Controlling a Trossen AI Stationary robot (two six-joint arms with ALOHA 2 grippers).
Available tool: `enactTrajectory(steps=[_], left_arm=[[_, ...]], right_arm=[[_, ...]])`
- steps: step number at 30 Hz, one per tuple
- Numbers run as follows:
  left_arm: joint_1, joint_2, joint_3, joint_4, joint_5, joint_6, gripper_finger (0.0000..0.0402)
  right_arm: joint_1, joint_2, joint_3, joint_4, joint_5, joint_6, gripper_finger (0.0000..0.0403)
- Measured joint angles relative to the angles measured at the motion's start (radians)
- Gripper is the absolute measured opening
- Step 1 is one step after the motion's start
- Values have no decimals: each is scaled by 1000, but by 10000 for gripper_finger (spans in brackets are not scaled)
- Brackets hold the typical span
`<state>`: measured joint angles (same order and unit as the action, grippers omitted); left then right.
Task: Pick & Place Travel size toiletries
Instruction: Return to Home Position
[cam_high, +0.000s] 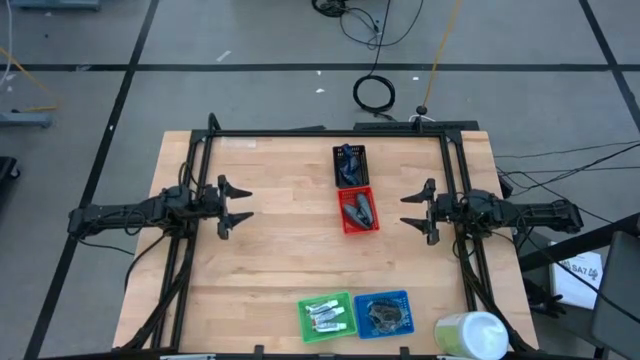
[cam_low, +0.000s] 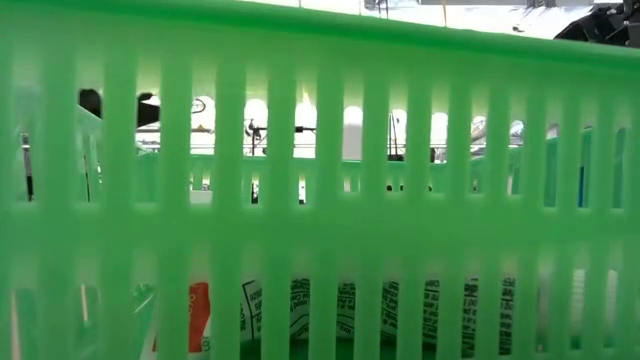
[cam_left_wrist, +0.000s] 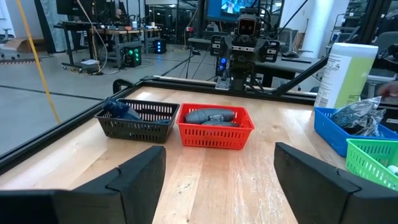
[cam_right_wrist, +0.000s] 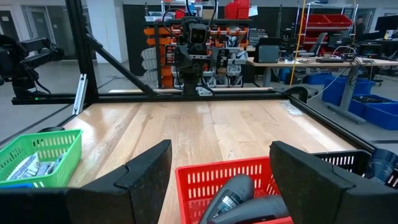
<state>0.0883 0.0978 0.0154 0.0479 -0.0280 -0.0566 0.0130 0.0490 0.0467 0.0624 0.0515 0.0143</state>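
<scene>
Both arms idle. The left hand (cam_high: 232, 203) has its fingers apart and holds nothing, over bare desk (cam_high: 280, 260). The right hand (cam_high: 418, 210) faces it across the desk, also apart and empty.

Closest thing is the red basket (cam_high: 358, 230), just in front of the right hand and farther from the left hand. The grey mini bottles (cam_right_wrist: 235, 191) lie inside it. The black basket (cam_high: 336, 165) touches the red one, off to the right hand's right, and holds blue items (cam_left_wrist: 118, 109), kind unclear.

Farther out, on the right hand's left and the left hand's right, the green basket (cam_high: 325, 297) holds white tubes (cam_high: 325, 318). The blue basket (cam_high: 383, 294) just beside it holds wrapped pads (cam_high: 385, 316). The cylinder (cam_high: 470, 335) stands past the blue basket, farthest from the left hand.

Progress, judged: nothing but the cylinder stands loose on the desk, so every travel-size toiletry looks binned and sorting seems done. Only parking the arms looks left.

Views:
- The low view is walled off by the green basket's slats. It shows printed tubes behind them and only parts of both hands.
- The high view shows all four baskets and both hands at once.
- The left wrist view catches the cylinder and the pads heaped above the blue rim.
- The right wrist view misses both but shows the bottles close up.
</scene>
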Motion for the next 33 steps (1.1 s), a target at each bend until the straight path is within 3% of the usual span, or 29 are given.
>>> enactTrajectory(steps=[33], left_arm=[[0,0,0,1,0,0,305]], right_arm=[[0,0,0,0,0,0,260]])
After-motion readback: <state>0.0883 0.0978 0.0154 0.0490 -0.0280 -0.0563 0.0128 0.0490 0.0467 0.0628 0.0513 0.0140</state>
